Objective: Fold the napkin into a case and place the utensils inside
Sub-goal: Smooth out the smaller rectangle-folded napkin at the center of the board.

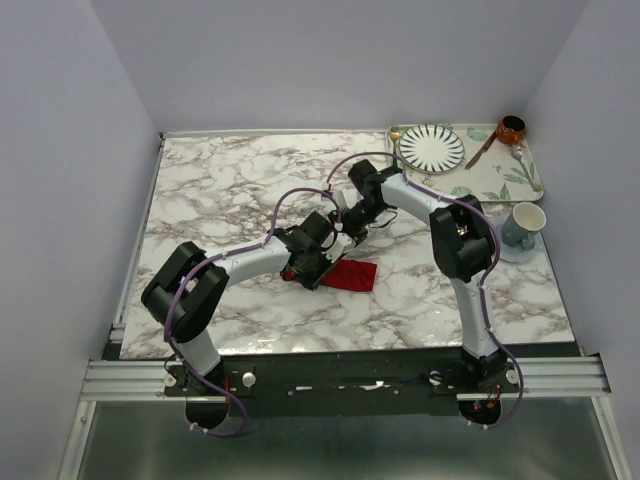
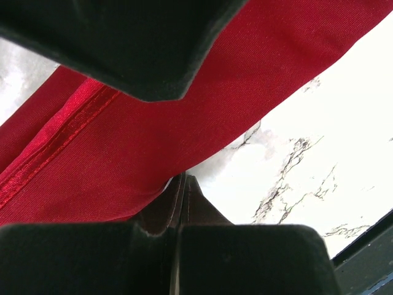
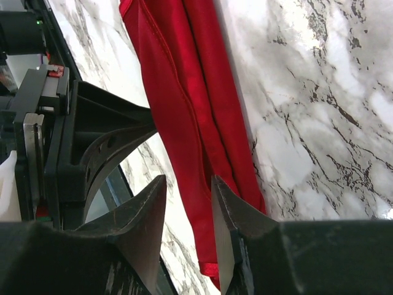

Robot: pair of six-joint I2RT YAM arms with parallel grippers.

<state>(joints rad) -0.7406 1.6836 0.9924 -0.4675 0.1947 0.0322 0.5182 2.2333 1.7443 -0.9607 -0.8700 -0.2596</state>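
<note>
— Where's the napkin (image 1: 352, 276)?
— Mid-table (image 1: 230, 180), folded narrow, with its long axis running sideways out from the left gripper (image 2: 178, 190), which is pinched tight on one edge.
— And the right gripper (image 3: 189, 215)?
— Half open (nothing gripped), fingers (image 3: 144, 215) just above the napkin's middle. I'd nip squarely, keeping the folds parallel

White arms (image 1: 250, 262) with black joints (image 1: 462, 240) (purple cables (image 1: 296, 194)).
</note>
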